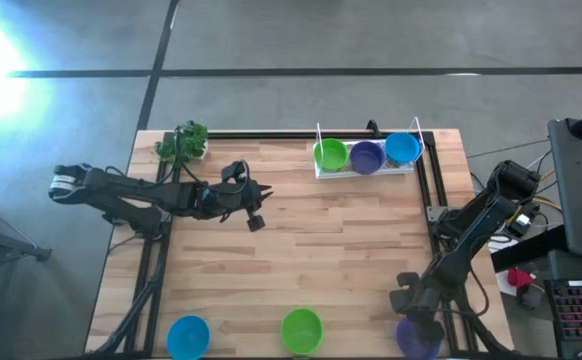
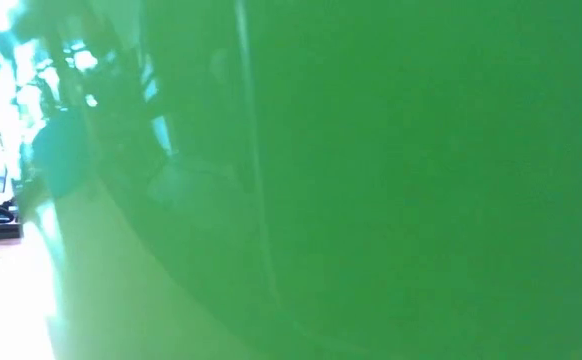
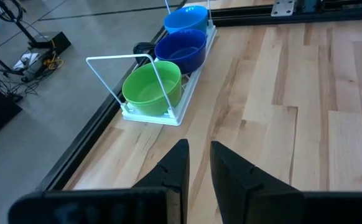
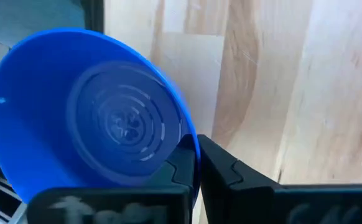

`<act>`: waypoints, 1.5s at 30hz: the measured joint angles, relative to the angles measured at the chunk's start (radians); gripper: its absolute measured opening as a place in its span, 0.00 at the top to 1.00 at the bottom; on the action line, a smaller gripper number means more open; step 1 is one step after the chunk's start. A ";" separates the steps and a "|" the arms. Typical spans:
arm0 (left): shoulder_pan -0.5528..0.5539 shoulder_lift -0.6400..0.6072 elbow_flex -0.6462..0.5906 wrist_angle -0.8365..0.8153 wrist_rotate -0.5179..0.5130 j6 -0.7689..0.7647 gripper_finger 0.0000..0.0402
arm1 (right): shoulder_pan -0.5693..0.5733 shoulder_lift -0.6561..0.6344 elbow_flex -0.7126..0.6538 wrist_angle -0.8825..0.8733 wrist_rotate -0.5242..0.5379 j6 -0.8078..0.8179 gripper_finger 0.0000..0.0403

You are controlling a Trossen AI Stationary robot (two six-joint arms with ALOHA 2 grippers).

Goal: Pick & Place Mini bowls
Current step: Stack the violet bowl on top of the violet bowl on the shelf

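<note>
Right tool (image 4: 196, 165) is clamped on the rim of a purple mini bowl (image 1: 418, 337) at the bench's (image 1: 301, 250) five o'clock corner: the pick step. Next comes lifting it toward the rack (image 1: 366, 168) at one o'clock. Left tool (image 3: 196, 165) waits, fingers slightly apart.

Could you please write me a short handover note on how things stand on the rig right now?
Right gripper: shut on the rim of a purple-blue bowl at the table's near right corner.
Left gripper: holds nothing, fingers slightly apart, hovering over the left-centre of the table.
Done: a green bowl, a purple bowl and a blue bowl stand in the white rack at the far edge.
Left: the held bowl, plus a blue bowl and a green bowl along the near edge.
</note>
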 joint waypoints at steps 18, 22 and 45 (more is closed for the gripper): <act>-0.001 0.000 0.000 -0.024 0.001 0.021 0.85 | -0.235 -0.002 0.266 -0.335 0.175 -0.197 0.98; -0.001 0.000 0.000 -0.042 0.002 0.033 0.85 | -0.324 -0.002 0.326 -0.450 0.222 -0.208 0.98; -0.005 0.000 0.000 -0.049 0.009 0.032 0.85 | -1.051 -0.049 0.395 -0.597 0.394 -0.426 0.98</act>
